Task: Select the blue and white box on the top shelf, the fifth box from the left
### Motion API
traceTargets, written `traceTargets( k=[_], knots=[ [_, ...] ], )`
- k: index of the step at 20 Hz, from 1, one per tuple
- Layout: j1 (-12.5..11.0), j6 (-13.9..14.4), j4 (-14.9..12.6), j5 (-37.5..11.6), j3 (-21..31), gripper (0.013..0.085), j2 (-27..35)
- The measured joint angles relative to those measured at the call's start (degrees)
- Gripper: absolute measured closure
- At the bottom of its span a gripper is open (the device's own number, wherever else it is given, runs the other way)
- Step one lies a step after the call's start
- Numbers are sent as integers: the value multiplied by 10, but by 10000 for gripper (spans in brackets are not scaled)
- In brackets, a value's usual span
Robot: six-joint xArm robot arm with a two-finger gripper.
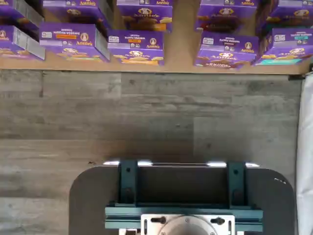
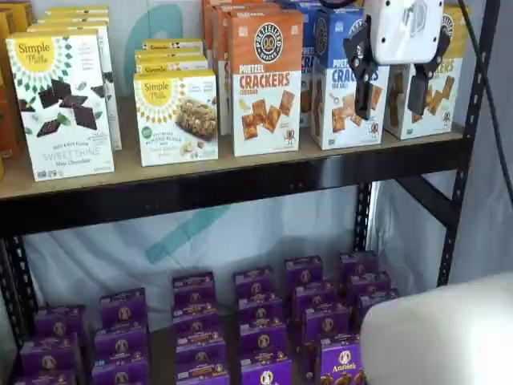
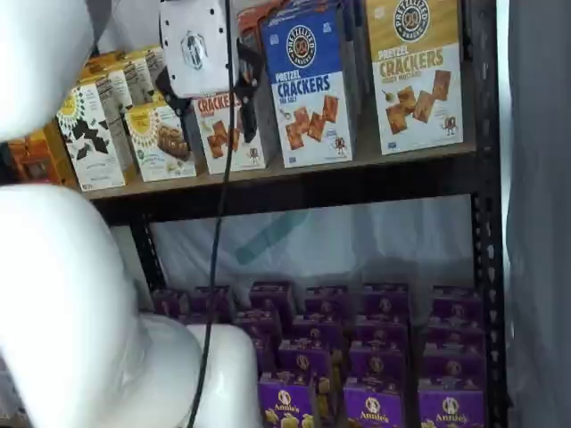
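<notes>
The blue and white box (image 2: 335, 80) stands upright at the front of the top shelf (image 2: 240, 183), between an orange box and a yellow-topped box; it also shows in a shelf view (image 3: 312, 85). My gripper (image 2: 391, 92) hangs in front of the shelf, between camera and boxes, with a plain gap between its two black fingers and nothing in them. In that view one finger overlaps the blue box's right edge and the other the yellow-topped box. In a shelf view the gripper (image 3: 211, 107) appears left of the blue box. The wrist view shows neither the box nor the fingers.
An orange Cheddar box (image 2: 266, 80) and Simple Mills boxes (image 2: 60, 104) stand left of the blue one, a yellow-topped cracker box (image 3: 415, 71) right. Purple Annie's boxes (image 2: 256, 321) fill the low shelf and show in the wrist view (image 1: 137, 46). A black upright (image 2: 469, 144) stands right.
</notes>
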Motion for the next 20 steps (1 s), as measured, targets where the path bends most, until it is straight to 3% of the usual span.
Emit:
traceTargets(
  k=[10, 15, 20],
  knots=[
    [-3, -2, 2, -18, 9, 130, -5],
    [5, -1, -17, -47, 7, 130, 5],
    [-9, -16, -22, -69, -12, 130, 34]
  ],
)
